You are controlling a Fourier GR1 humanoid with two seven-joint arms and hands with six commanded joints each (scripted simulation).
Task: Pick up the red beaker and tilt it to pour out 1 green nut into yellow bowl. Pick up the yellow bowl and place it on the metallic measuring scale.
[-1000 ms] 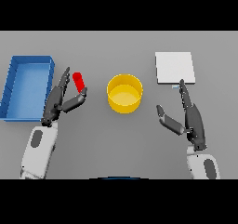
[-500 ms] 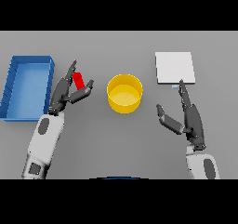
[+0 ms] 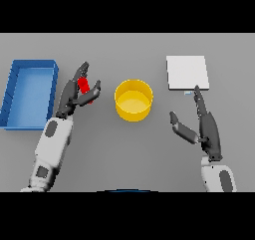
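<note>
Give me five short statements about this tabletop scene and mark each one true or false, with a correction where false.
1. The left robot hand has its fingers and thumb around the red beaker. True.
2. The yellow bowl sits on the metallic measuring scale. False: it stands on the grey table, apart from the scale.
3. The blue bin lies to the left of the left robot hand. True.
4. The right robot hand holds the yellow bowl. False: it is open and apart from the bowl, just below the scale.
5. The red beaker lies inside the blue bin. False: it is in the left robot hand, between the bin and the bowl.
</note>
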